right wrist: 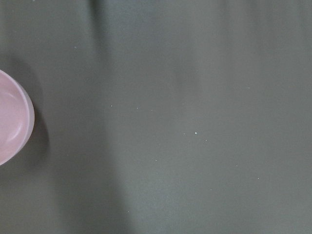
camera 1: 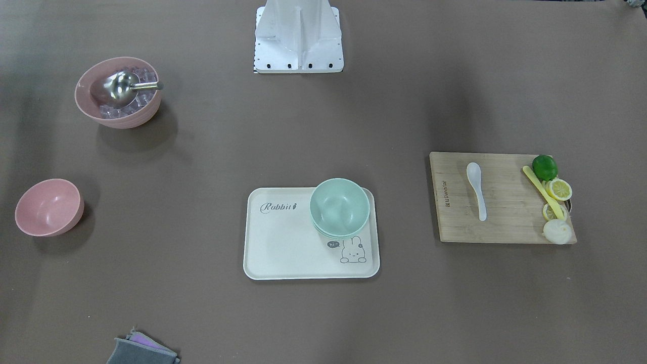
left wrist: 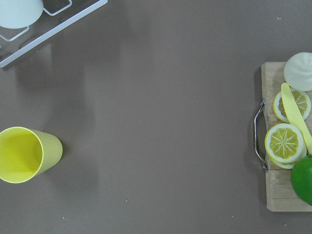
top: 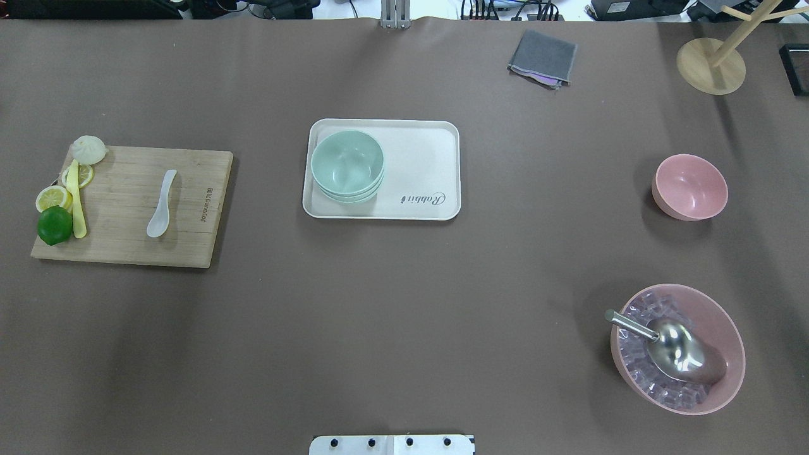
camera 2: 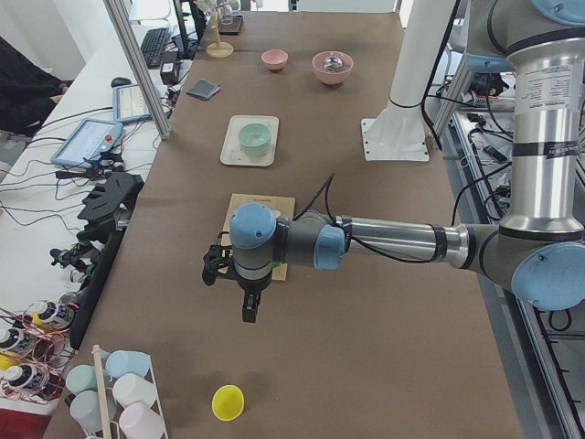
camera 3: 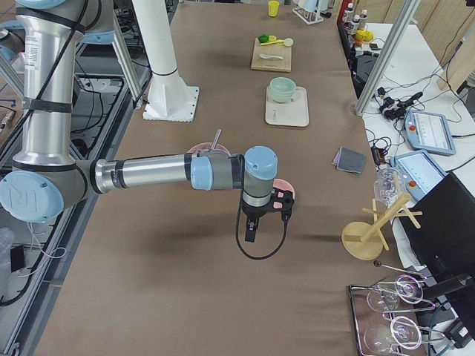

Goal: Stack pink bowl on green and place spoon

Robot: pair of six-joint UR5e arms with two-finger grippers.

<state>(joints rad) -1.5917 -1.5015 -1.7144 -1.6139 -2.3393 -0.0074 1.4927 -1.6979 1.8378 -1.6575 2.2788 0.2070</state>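
The small pink bowl sits empty on the table at the right, and its rim shows in the right wrist view. A stack of green bowls stands in the left end of the cream tray. The white spoon lies on the wooden cutting board at the left. My left gripper hangs off the board's outer end. My right gripper hangs beside the pink bowl. Both show only in side views, so I cannot tell if they are open or shut.
A large pink bowl holds ice cubes and a metal scoop at the near right. A lime, lemon slices, a bun and a yellow knife lie on the board's left edge. A grey cloth and a wooden stand are at the back. A yellow cup lies left of the board.
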